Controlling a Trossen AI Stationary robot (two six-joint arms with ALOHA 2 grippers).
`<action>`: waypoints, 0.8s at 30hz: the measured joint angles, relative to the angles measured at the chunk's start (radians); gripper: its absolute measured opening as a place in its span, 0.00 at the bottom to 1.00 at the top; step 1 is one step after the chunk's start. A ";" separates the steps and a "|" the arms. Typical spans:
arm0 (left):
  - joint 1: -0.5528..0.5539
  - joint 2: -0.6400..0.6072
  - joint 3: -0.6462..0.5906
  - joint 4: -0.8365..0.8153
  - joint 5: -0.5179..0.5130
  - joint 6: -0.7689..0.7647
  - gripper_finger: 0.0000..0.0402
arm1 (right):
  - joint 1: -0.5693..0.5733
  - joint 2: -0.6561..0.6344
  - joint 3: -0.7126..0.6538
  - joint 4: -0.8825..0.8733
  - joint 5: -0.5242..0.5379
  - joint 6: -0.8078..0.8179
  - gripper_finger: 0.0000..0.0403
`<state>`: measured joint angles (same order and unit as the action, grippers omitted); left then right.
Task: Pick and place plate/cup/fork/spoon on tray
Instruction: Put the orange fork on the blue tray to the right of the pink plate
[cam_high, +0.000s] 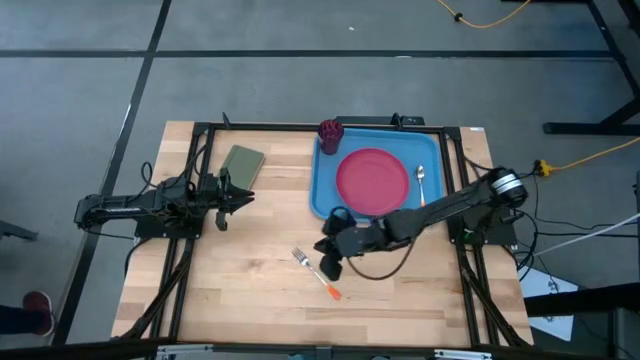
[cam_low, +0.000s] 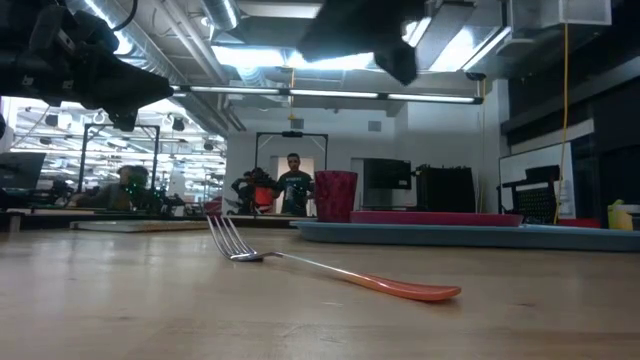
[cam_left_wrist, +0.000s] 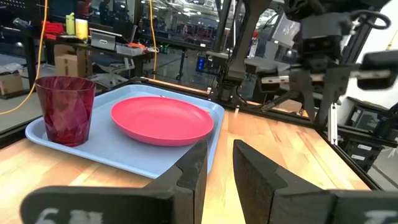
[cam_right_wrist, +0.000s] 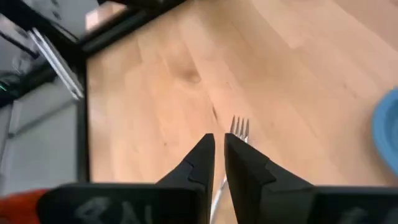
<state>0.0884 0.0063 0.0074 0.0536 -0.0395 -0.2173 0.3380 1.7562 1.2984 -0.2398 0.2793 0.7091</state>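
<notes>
Blue tray (cam_high: 322, 190) holds plate (cam_high: 372, 181), cup (cam_high: 331, 131), spoon (cam_high: 422, 180).

A: Where do the cameras sit?
B: One overhead, facing straight down; one level with the tabletop — close to the small silver orange-handled fork (cam_low: 330, 268); one on each wrist.
A: Shared?
B: The tray.

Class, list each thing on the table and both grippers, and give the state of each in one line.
plate: flat on the tray.
cup: upright, at a tray corner.
spoon: lying on the tray beside the plate.
fork: lying on the bare table, off the tray.
tray: flat on the table, holding plate, cup and spoon.
green pad: lying on the table.
left gripper: empty, waiting by the pad.
right gripper: above the fork, holding nothing.
</notes>
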 joint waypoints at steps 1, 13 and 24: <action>0.000 0.000 0.000 0.000 0.000 0.000 0.17 | 0.000 0.020 0.018 0.003 0.000 -0.010 0.11; 0.000 0.000 0.000 0.000 0.000 0.000 0.17 | -0.016 0.122 0.078 -0.137 -0.131 0.203 0.11; 0.000 0.000 0.000 0.000 0.000 0.000 0.17 | -0.016 0.161 0.079 -0.172 0.014 0.248 0.11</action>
<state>0.0887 0.0063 0.0074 0.0536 -0.0395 -0.2173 0.3222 1.9168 1.3773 -0.4121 0.2937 0.9575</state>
